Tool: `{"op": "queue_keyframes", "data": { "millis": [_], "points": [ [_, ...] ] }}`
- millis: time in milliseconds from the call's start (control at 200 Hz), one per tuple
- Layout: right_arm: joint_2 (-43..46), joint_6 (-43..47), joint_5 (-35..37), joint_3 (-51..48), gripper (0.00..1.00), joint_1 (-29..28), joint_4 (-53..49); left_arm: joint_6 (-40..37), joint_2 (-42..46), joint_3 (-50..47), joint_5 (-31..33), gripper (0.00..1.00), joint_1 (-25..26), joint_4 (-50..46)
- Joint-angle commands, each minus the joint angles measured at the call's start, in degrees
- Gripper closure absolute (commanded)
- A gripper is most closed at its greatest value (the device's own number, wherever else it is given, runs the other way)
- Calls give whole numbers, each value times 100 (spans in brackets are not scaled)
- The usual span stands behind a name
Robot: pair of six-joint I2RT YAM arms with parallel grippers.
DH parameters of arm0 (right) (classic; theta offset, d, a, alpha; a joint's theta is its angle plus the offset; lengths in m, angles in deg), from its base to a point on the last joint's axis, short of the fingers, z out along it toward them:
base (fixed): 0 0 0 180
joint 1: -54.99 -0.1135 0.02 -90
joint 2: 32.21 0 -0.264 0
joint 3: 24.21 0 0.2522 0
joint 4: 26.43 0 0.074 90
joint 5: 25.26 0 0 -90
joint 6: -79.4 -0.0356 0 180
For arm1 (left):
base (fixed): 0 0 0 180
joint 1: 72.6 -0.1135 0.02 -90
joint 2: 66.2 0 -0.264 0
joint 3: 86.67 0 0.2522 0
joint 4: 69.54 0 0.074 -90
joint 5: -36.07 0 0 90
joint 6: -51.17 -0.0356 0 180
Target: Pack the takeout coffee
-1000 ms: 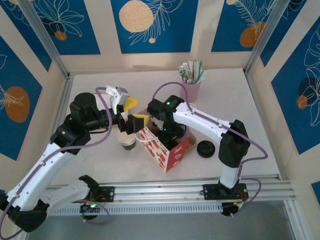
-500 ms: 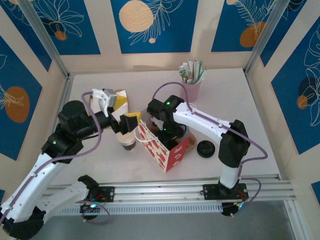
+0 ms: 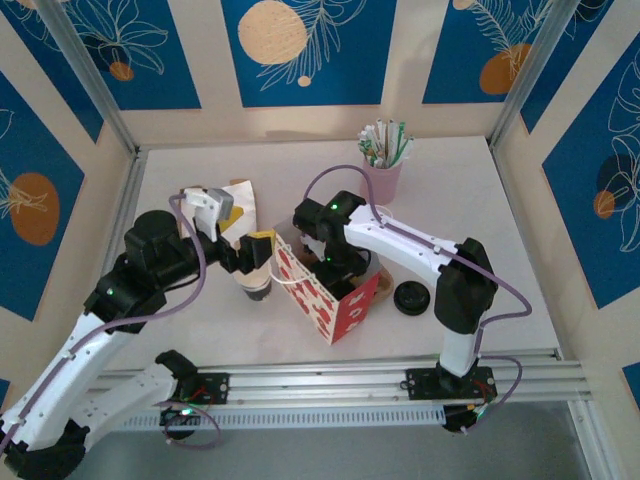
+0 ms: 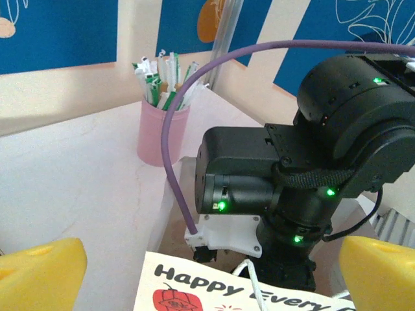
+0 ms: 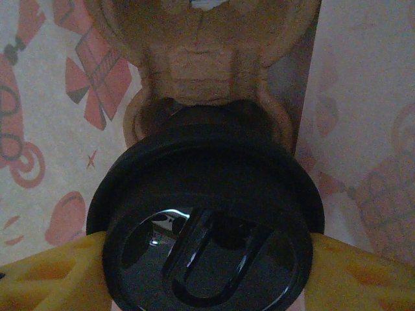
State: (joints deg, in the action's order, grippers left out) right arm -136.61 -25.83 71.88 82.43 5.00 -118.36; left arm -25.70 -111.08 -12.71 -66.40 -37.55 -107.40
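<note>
The left hand [image 3: 254, 247] gapes close by the takeout coffee [image 3: 257, 287] beside the red bag [image 3: 332, 306].

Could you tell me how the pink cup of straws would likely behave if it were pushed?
The pink cup stands tall on a smallish base, so a push near the rim may tip it rather than slide it. Its straws stand loose above the rim and would probably spill out. It is likely light.

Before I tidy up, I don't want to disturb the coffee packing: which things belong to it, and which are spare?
In use: paper cup, red bag, cardboard carrier, lid inside the bag.
Probably spare for now: pink straw cup, loose black lid.
</note>
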Motion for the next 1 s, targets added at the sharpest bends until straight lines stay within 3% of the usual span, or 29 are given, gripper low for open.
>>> {"op": "queue_keyframes", "data": {
  "millis": [0, 995],
  "points": [
    [-142, 73, -265, -16, 35, 16, -40, 29, 83, -4, -234, 0, 28, -77],
    [-151, 178, -510, -146, 35, 60, 116, -28, -282, 90, -755, 0, 24, 212]
  ]
}}
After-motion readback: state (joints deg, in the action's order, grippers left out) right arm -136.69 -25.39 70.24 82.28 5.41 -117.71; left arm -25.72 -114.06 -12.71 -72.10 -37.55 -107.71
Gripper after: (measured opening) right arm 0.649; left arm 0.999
